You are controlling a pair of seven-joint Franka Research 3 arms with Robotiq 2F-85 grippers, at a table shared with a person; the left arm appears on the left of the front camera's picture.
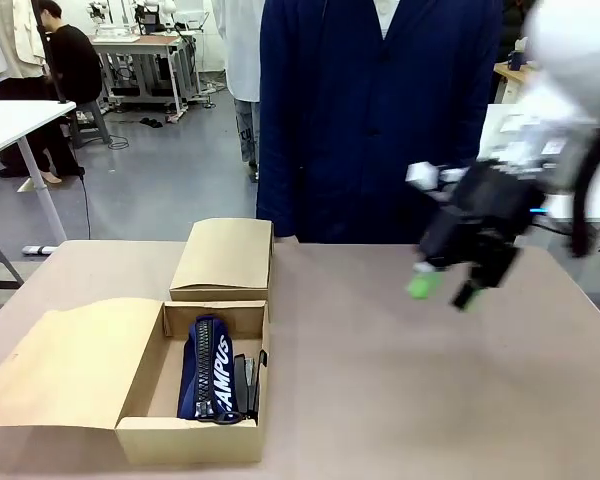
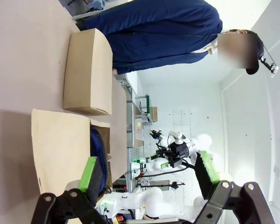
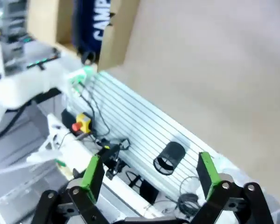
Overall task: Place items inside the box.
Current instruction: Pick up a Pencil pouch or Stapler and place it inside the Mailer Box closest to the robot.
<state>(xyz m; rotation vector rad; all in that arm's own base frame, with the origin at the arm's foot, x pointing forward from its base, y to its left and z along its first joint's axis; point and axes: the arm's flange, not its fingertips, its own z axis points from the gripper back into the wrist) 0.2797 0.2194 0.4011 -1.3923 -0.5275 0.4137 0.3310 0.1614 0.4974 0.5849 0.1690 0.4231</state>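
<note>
The tabletop [image 1: 400, 380] is a plain tan surface, and the open cardboard box [image 1: 140, 440] at its near left corner serves as the landmark for everything else. Behind the box, across the tabletop's far edge, a person in a dark blue coat [image 1: 370, 110] stands facing the robot. The box has its big lid flap [image 1: 65, 365] folded flat to its left. Touching the box's far wall sits a second, closed cardboard box [image 1: 225, 258], lying flat with its top shut.

Well to the right of the open box, and raised above the tabletop, hangs the right claw [image 1: 445, 290], blurred in the front view; its two green-padded fingers stand wide apart with nothing between them. In the right wrist view the right claw [image 3: 149, 175] shows the same spread, and a corner of the open box sits at the upper left with white lettering on blue inside.

The left claw [image 2: 149, 175] is seen in its own wrist view, fingers apart and empty, with the open box beyond its left finger.

Inside the open box, along its right half, lies the navy-blue pencil case [image 1: 208, 368], lengthwise, zip up, white "CAMPUS" letters showing. Squeezed between that case and the box's right wall is the black stapler [image 1: 248, 382].
</note>
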